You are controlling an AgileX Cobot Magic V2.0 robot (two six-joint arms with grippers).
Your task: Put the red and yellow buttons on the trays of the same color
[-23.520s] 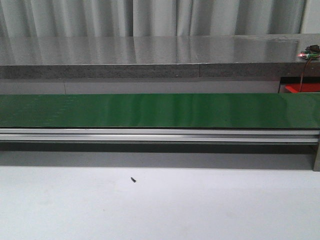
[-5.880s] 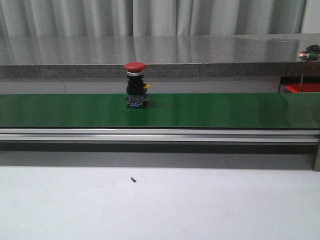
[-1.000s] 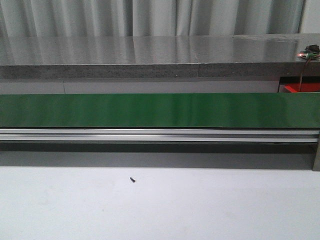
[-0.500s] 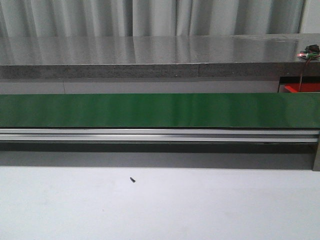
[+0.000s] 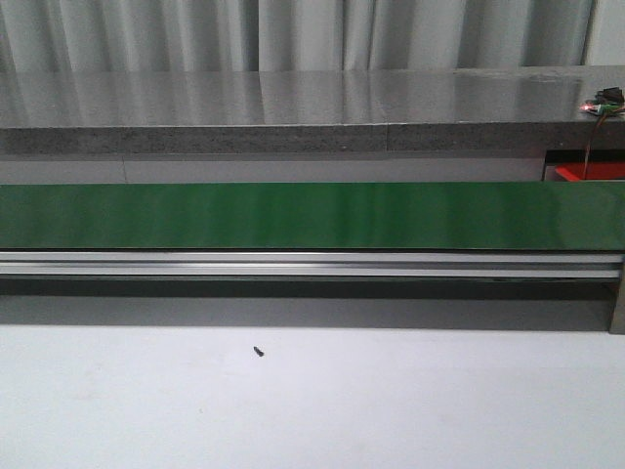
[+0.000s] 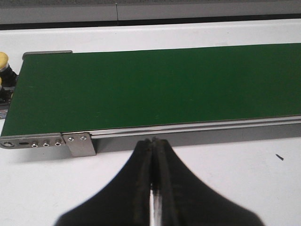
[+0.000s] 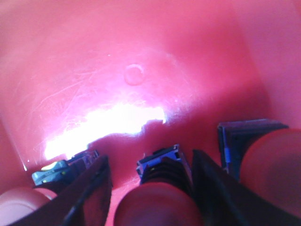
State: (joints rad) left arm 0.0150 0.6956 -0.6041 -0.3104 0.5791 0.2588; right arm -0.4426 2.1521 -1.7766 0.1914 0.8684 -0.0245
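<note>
My right gripper (image 7: 149,157) is down inside the red tray (image 7: 141,56), open, with a red button (image 7: 157,202) standing between its fingers; a gap shows on one side. Two more red buttons (image 7: 270,160) (image 7: 19,202) stand on either side of it in the tray. In the front view only a corner of the red tray (image 5: 591,173) shows at the far right. My left gripper (image 6: 153,141) is shut and empty over the white table, in front of the belt. A yellow button (image 6: 3,60) shows just past the belt's end. No yellow tray is in view.
The green conveyor belt (image 5: 312,215) runs across the table with nothing on it, on a metal rail (image 5: 312,264). A small black screw (image 5: 259,351) lies on the white table in front. A grey counter (image 5: 293,107) stands behind.
The red button that stood on the belt 5.9 s ago is gone from it. Over the last second the front view is unchanged.
</note>
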